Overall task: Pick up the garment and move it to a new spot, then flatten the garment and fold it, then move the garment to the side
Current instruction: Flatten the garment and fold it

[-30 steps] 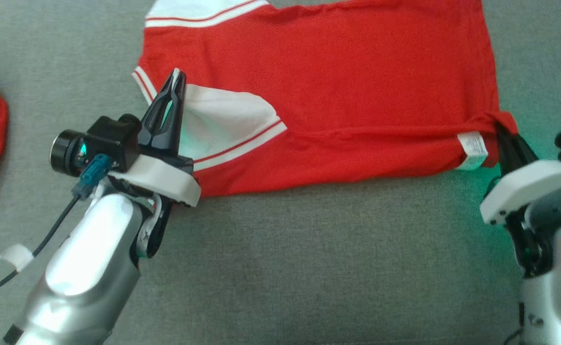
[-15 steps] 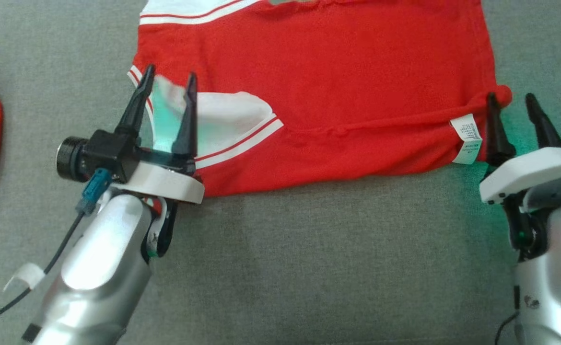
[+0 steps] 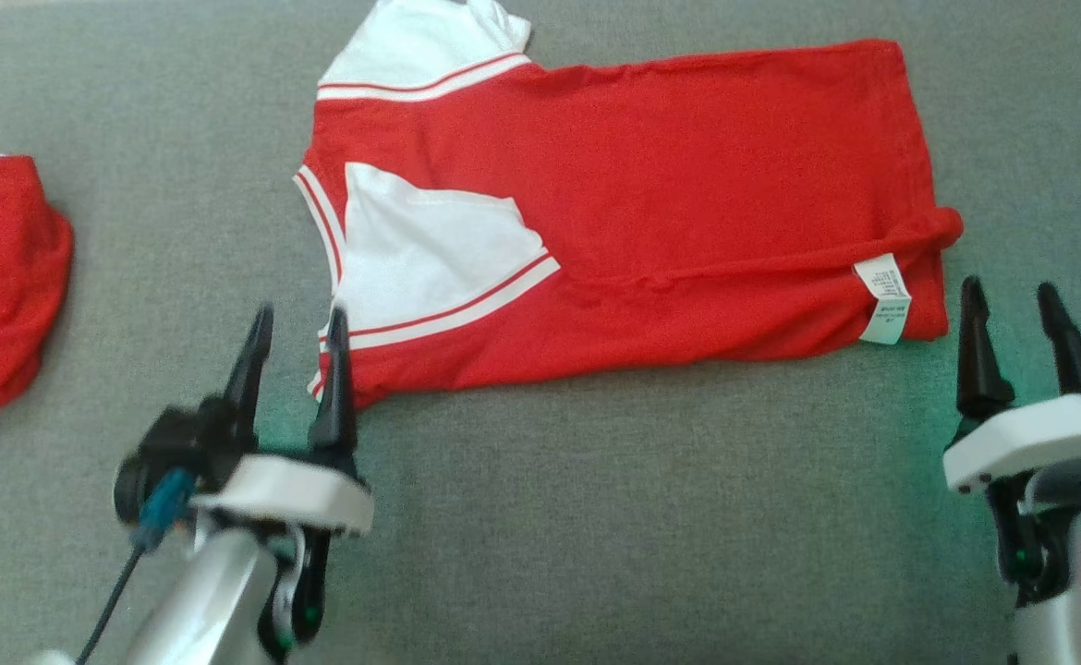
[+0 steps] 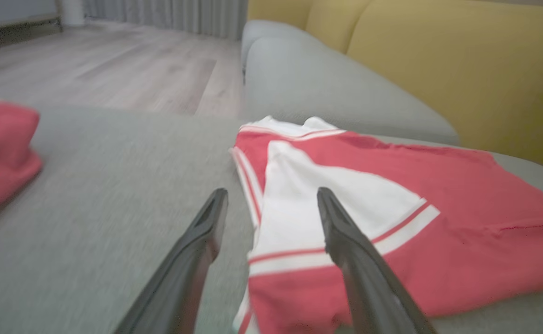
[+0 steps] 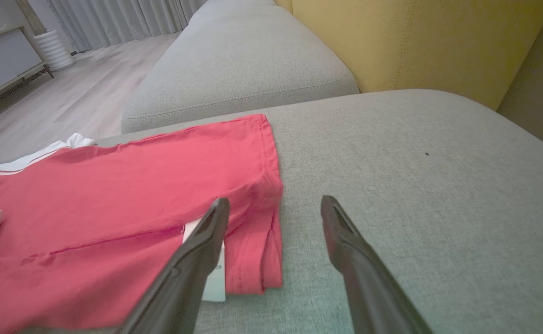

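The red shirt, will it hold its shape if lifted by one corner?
Probably not: the red shirt lies thin and creased, so it would likely droop and unfold. It looks light. Pushed, it may bunch on the textured cushion.

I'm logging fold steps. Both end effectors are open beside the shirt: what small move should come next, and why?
Probably ease the right end effector left and slightly back to the corner of the shirt by the label and pinch it. The shirt lies with only its near side folded in; this and the left end effector are open, holding nothing, so a lengthwise fold seems due.
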